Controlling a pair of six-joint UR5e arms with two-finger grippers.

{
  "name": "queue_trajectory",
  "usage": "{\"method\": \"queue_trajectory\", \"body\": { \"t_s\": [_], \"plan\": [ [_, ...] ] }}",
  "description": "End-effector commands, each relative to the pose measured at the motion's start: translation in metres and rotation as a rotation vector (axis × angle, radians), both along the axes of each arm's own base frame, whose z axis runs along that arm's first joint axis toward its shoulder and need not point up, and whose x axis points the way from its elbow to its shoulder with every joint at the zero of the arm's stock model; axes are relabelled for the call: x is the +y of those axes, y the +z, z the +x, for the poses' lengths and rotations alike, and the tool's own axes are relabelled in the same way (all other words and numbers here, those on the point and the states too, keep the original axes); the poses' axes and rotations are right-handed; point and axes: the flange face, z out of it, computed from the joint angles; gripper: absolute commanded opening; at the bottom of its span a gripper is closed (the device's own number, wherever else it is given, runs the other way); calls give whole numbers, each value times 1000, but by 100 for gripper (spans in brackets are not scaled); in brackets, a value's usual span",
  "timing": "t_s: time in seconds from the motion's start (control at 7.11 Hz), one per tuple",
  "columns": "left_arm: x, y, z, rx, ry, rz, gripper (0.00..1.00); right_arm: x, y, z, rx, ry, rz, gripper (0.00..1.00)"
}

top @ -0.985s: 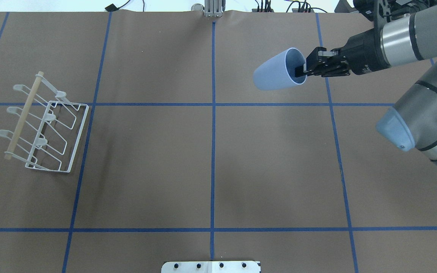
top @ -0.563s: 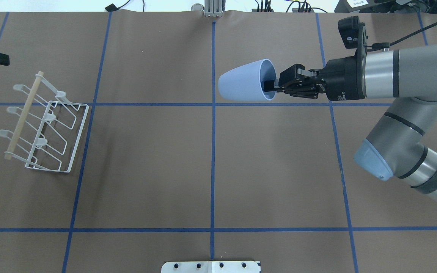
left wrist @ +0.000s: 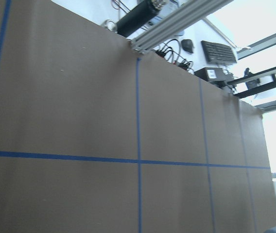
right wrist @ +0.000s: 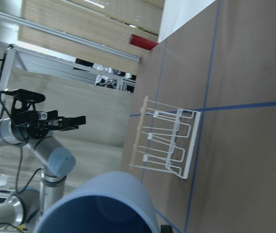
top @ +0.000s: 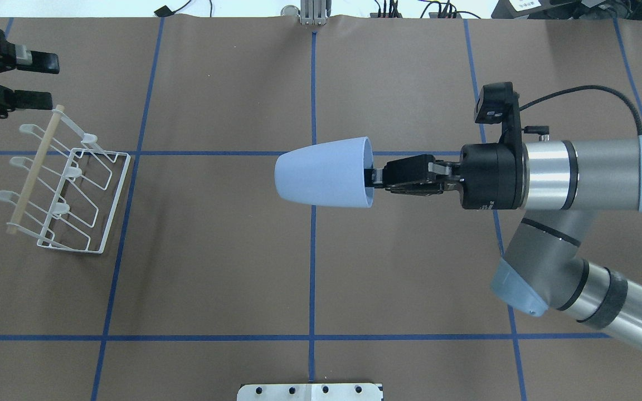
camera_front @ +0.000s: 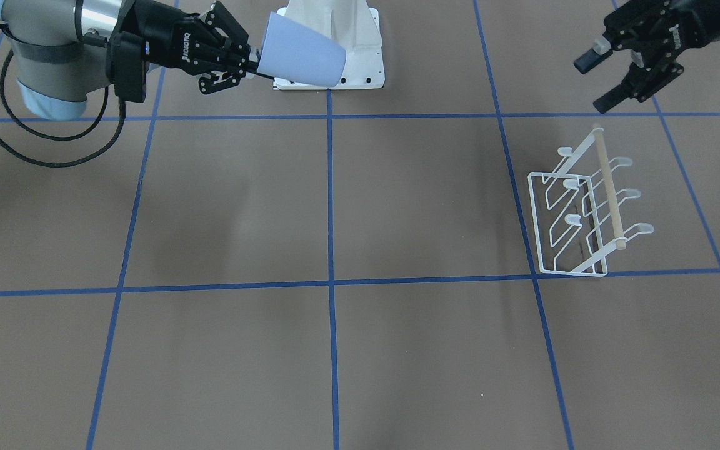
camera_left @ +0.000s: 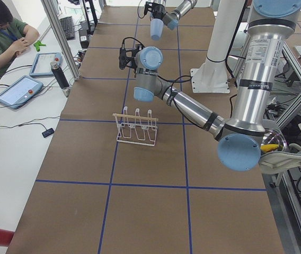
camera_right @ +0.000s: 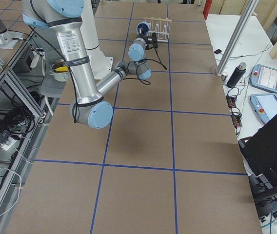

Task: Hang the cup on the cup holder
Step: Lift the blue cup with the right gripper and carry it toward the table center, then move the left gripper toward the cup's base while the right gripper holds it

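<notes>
Cup point(top: 324, 172) rim-pinched in right gripper point(top: 372, 177), mid-table; left gripper point(top: 42, 78) spread, far left by cup holder point(top: 67, 184). Risk: shallow pinch slipping; arms clashing.

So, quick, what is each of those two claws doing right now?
Left gripper: open, holding nothing.
Right gripper: closed on the rim of the pale blue cup, which lies sideways.
</notes>
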Motion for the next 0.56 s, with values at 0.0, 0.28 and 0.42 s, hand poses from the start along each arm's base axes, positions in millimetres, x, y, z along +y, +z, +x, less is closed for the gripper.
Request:
{"method": "queue_trajectory", "body": {
  "t_s": [0.0,0.28,0.42],
  "plan": [
    [25,-37,45,258,69,-75,98,35,-8,-19,-144,-20,12,0],
    [23,-73,57,384,103,-165,98,40,-8,-15,-189,-23,34,0],
    [35,-85,80,448,121,-192,98,39,-11,-12,-213,-8,31,0]
  ]
}}
